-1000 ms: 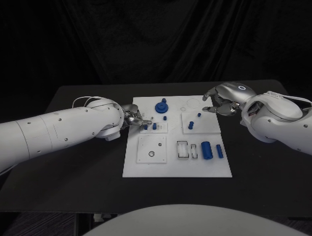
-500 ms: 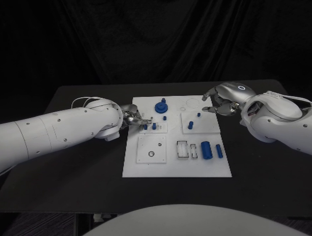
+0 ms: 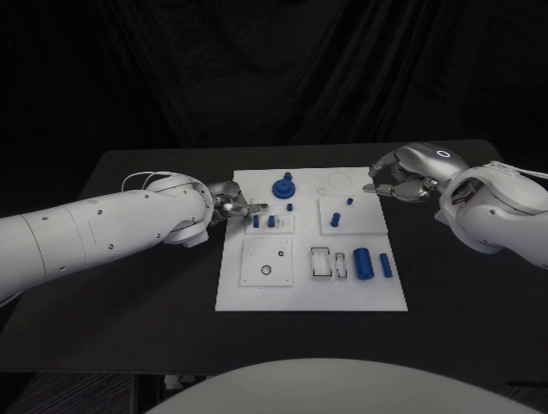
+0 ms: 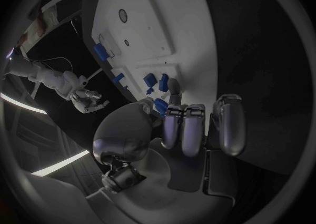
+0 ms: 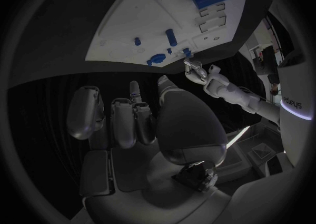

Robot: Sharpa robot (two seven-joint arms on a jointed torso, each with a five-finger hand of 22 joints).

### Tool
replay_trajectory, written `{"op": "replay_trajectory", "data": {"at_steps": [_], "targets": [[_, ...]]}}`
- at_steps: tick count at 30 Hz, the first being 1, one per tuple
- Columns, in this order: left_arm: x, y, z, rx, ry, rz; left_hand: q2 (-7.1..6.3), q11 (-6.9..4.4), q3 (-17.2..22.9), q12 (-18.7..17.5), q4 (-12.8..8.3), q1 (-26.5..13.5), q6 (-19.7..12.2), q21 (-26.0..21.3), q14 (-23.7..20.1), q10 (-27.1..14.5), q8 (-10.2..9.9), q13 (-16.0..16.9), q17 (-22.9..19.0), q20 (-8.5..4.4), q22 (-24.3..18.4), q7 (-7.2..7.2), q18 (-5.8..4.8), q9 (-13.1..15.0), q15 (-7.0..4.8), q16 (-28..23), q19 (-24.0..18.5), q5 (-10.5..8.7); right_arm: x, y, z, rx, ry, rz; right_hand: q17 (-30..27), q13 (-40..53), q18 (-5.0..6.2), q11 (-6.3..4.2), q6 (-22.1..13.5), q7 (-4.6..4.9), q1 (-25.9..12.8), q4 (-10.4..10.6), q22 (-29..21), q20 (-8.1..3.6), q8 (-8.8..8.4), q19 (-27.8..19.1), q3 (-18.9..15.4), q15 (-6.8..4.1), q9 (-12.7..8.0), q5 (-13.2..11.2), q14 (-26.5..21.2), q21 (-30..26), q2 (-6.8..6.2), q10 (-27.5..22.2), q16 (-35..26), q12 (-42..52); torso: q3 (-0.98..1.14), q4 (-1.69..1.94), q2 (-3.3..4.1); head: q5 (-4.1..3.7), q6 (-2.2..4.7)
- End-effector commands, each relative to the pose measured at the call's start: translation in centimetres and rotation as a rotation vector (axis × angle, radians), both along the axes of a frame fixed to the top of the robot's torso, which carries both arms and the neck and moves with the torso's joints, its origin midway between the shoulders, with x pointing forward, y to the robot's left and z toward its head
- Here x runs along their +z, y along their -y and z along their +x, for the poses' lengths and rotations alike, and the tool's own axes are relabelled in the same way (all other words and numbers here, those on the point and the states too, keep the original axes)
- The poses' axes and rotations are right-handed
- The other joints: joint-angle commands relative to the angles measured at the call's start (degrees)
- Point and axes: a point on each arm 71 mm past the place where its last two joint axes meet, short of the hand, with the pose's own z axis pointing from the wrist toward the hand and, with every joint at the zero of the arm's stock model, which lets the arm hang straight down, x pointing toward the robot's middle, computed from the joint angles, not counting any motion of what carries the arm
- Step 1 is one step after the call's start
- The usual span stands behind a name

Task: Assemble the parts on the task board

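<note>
While both arms reached in over the black desk (image 3: 124, 293), the white task board (image 3: 311, 293) lay flat in the middle of it, with the blue parts spread across its panels. A round blue part with a stem (image 3: 282, 186) stood near the board's far edge, a small blue peg (image 3: 290, 207) just in front of it. Two short blue pegs (image 3: 262, 222) stood in the small panel at the board's left side, and two more blue pegs (image 3: 337, 216) in the panel to the right of that. Nearer the robot, a thick blue cylinder (image 3: 362, 263) and a thin blue bar (image 3: 386, 265) lay side by side at the board's right, next to two small framed slots (image 3: 329, 263). The left hand (image 3: 236, 208) sat at the board's left edge, its fingers (image 4: 186, 129) curled in close together, their tips just beside the two short pegs; whether they touched or held one could not be told. The right hand (image 3: 405, 176) hovered at the board's far right corner, its fingers (image 5: 125, 121) bent inward with nothing visible between them.
</note>
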Motion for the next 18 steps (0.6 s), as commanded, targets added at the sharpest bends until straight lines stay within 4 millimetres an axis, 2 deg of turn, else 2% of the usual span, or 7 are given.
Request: {"op": "replay_trajectory", "data": {"at_steps": [1, 3, 10, 12, 14, 15, 18], "targets": [[0.3, 0.3, 0.0, -0.012, 0.034, -0.043, 0.19, -0.16, -0.3, 0.2, -0.1, -0.5, 0.2, -0.2, 6.0, 6.0, 0.2, 15.1, 15.1, 0.0, 9.4, -0.09, -0.09, 0.1, -0.26, 0.1, 0.2, -0.2, 1.1, 1.4, 0.1, -0.052, -0.031, 0.31, 8.6, 10.8, 0.5, 0.25, 2.1, -0.16, -9.1, -0.1, 9.7, -0.17, 0.52, 0.6, -3.8, 0.34, 0.0, -1.5, 3.7, 0.8, 1.15, 1.1, 0.6, 0.3, 0.0, 0.04, 0.02, 0.2, -0.01], [0.2, 0.3, 0.0, -0.011, 0.032, -0.042, 0.36, -0.16, -0.5, 0.2, -0.2, -0.3, 0.1, -0.2, 6.0, 6.0, 0.2, 15.1, 15.1, 0.01, 9.4, -0.09, -0.07, 0.2, -0.26, 0.1, 0.1, 0.25, 1.2, 2.3, 0.2, -0.084, -0.073, 0.428, 9.2, 11.0, 0.3, 0.59, 3.8, -0.27, -13.5, 0.2, 10.0, 0.02, 1.06, 0.9, -6.8, 0.69, 0.1, -0.9, 3.9, 1.9, 2.12, 1.4, 1.4, 0.7, -0.01, 0.06, 0.02, 0.19, -0.01], [0.2, 0.2, 0.1, -0.006, 0.026, -0.033, 0.43, -0.02, -1.2, 0.2, -0.5, 2.1, -0.8, -0.5, 6.0, 6.0, -0.4, 15.1, 15.1, 0.07, 9.4, 0.09, -0.03, 0.2, -0.16, 0.1, 0.0, 1.63, 1.2, 4.2, 0.6, -0.15, -0.159, 0.645, 9.0, 10.6, 0.4, 1.17, 4.9, 0.08, -13.6, 0.0, 9.9, 0.57, 1.0, 0.4, -10.0, 1.26, -0.1, -0.9, 3.5, 1.5, 3.77, 0.7, 1.1, 0.2, -0.07, 0.03, 0.0, -0.06, -0.01], [0.1, 0.3, 0.2, -0.005, 0.023, -0.03, 0.28, 0.03, -1.4, 0.2, -0.7, 3.5, -1.0, -0.6, 6.0, 6.0, -0.7, 15.1, 15.1, 0.11, 9.4, 0.13, -0.03, 0.1, -0.12, 0.1, 0.0, 2.23, 1.2, 4.3, 0.6, -0.149, -0.154, 0.655, 9.1, 10.7, 0.39, 1.27, 5.2, 0.09, -11.4, -0.3, 9.9, 0.7, 1.01, 0.4, -10.3, 1.33, -0.1, 0.4, 3.5, 1.6, 3.98, 0.7, 1.2, 0.3, -0.16, 0.21, 0.02, -0.29, -0.01], [0.1, 0.3, 0.2, -0.004, 0.019, -0.025, 0.09, 0.07, -1.5, 0.2, -0.9, 5.3, -1.2, -0.7, 6.0, 6.0, -0.9, 15.1, 15.1, 0.15, 9.5, 0.17, -0.01, 0.0, -0.08, 0.1, 0.0, 2.85, 1.4, 4.2, 0.7, -0.134, -0.13, 0.634, 9.3, 10.8, 0.41, 1.04, 5.9, -0.21, -4.1, -2.9, 9.9, 0.58, 1.12, 0.3, -9.2, 1.11, -0.2, 7.9, 3.5, 1.8, 3.92, 0.8, 1.6, 0.5, -0.12, 0.11, 0.04, -0.16, -0.01], [0.1, 0.4, 0.2, -0.003, 0.016, -0.022, 0.06, 0.07, -1.5, 0.2, -0.9, 5.5, -1.2, -0.7, 6.0, 6.0, -1.0, 15.1, 15.1, 0.16, 9.5, 0.17, -0.01, 0.0, -0.07, 0.1, 0.0, 2.92, 1.4, 4.1, 0.7, -0.125, -0.118, 0.616, 9.3, 10.8, 0.39, 0.97, 6.1, -0.27, -2.0, -3.3, 9.9, 0.55, 1.09, 0.4, -8.9, 1.06, -0.3, 9.6, 3.6, 1.9, 3.84, 0.9, 1.7, 0.5, -0.1, 0.03, 0.03, -0.06, -0.01], [0.0, 0.5, 0.2, -0.001, 0.004, -0.01, -0.17, 0.07, -1.7, 0.2, -1.2, 6.8, -1.2, -0.6, 6.0, 6.0, -1.1, 15.1, 15.1, 0.18, 9.6, 0.18, -0.03, -0.1, -0.06, 0.1, 0.1, 3.12, 1.6, 3.6, 0.9, -0.083, -0.07, 0.524, 9.3, 10.8, 0.37, 0.77, 6.7, -0.37, 3.8, -4.1, 10.0, 0.41, 0.86, 0.5, -8.9, 0.89, -0.7, 11.9, 3.6, 2.3, 3.42, 0.9, 1.7, 0.5, -0.08, -0.05, -0.05, 0.02, -0.01]]}}
